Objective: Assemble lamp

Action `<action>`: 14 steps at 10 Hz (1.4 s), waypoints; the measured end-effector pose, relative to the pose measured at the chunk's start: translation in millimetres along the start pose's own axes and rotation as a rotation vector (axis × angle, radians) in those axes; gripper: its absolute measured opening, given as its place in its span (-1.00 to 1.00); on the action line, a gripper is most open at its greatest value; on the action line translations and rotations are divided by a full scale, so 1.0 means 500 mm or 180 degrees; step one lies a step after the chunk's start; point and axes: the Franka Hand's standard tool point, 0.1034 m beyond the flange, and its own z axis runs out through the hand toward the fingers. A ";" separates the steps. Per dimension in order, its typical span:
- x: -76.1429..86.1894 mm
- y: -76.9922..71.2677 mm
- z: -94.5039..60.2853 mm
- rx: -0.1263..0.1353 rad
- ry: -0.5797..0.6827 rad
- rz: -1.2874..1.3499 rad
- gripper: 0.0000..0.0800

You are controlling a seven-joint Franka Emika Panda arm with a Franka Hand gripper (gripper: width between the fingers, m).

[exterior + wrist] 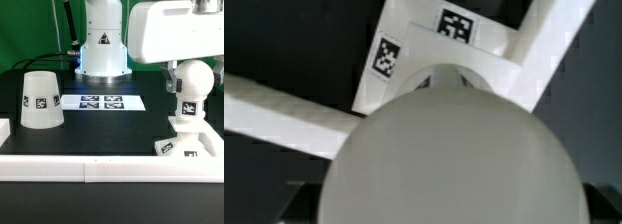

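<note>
The round bulb (193,78) stands upright on its tagged stem (187,107), set on the low blocky base (200,138) at the exterior view's right. My gripper (190,72) comes down from above and is shut on the bulb. In the wrist view the bulb (438,150) fills the space between my dark fingers (295,203); the gripper (441,208) sits around it, and the base (455,25) shows its tags beyond. The cone shade (40,100) stands wide end down at the exterior view's left, well apart.
The marker board (100,101) lies flat mid-table in front of the white robot pedestal (103,45). A low white wall (110,168) runs along the front and right side, close to the base; it also shows in the wrist view (278,118).
</note>
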 end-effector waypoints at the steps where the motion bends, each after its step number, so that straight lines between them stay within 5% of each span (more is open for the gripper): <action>1: 0.001 0.003 -0.001 -0.0009 0.0004 0.0412 0.44; 6: -0.005 0.016 0.003 -0.0032 -0.0005 0.1668 0.44; 11: -0.012 0.015 0.006 0.0079 -0.0133 0.3141 0.44; 14: -0.011 0.016 0.007 0.0117 -0.0180 0.3218 0.56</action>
